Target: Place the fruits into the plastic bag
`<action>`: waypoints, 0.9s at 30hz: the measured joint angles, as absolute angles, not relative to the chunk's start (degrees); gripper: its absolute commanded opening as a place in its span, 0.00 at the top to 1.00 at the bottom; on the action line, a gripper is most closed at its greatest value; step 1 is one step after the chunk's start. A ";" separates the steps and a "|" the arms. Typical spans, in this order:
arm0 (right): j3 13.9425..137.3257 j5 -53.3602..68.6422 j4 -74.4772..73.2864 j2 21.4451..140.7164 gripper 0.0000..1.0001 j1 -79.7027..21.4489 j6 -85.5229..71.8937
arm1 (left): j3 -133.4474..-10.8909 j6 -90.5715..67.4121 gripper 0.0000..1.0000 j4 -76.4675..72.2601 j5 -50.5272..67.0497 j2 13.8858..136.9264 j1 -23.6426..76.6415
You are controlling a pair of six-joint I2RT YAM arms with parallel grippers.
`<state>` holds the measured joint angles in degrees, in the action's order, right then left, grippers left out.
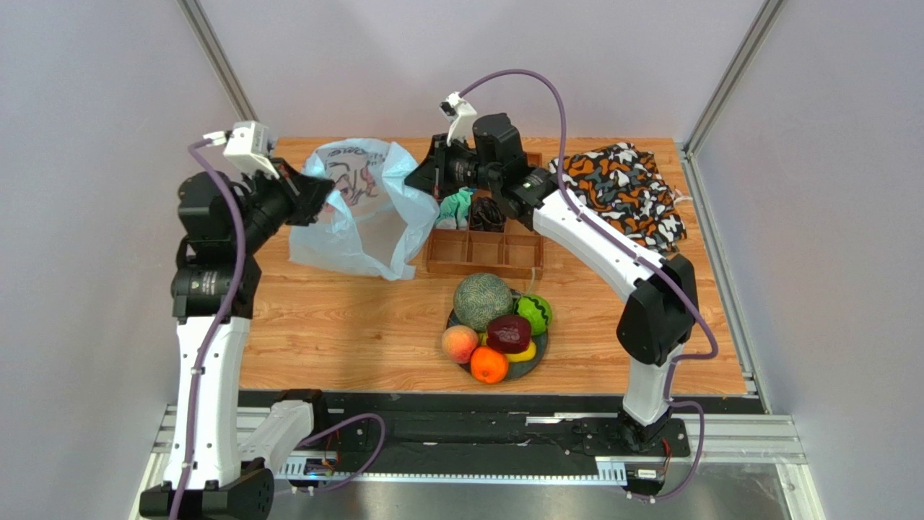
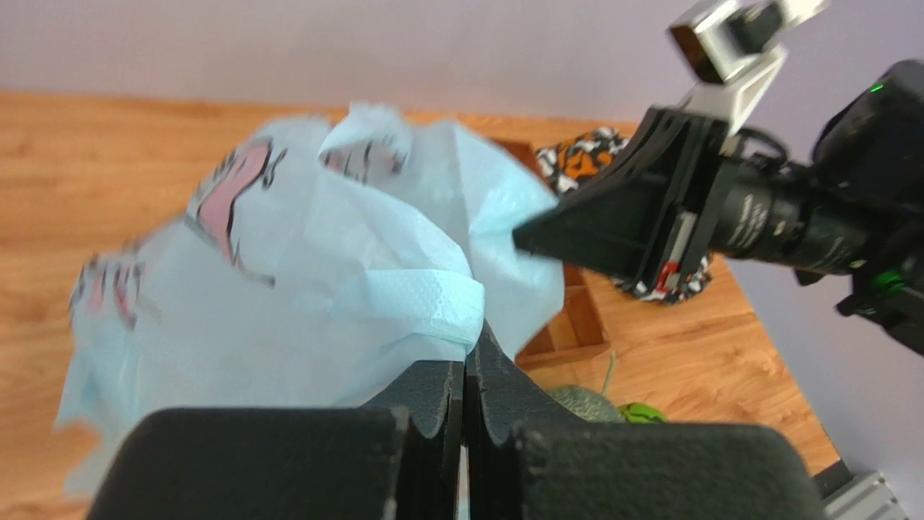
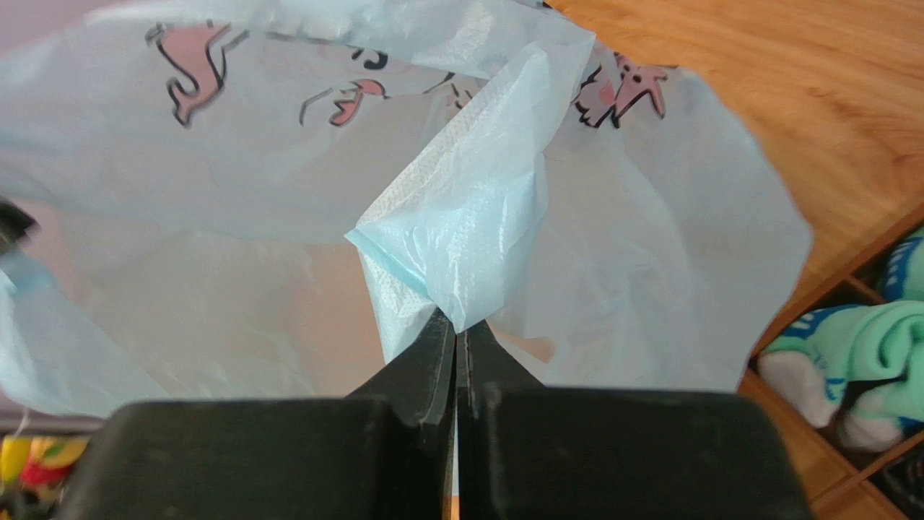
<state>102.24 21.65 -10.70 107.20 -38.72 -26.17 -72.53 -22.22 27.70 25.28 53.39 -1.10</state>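
Both jaws pinch plastic bag [image 1: 363, 222] | wooden table [image 1: 347, 314]; pale lilac walls [image 1: 466, 54]

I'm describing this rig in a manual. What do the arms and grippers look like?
The left arm and right arm match: white links, black joints, a purple cable looping along each and a white camera mount at the wrist. The left gripper and right gripper are matte black, each with two wedge-shaped fingers.
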 measured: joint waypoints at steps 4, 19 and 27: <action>102.24 27.31 -11.84 103.92 1.00 -38.89 -26.15 | -78.76 -23.51 1.00 29.58 28.91 52.58 -1.10; 97.78 31.44 -14.06 112.05 1.00 -33.19 -31.24 | -69.30 -14.94 1.00 33.34 28.03 57.52 -1.15; 93.06 26.39 -16.16 110.74 0.89 -33.34 -29.61 | -60.77 -10.70 1.00 25.36 29.21 51.20 -1.15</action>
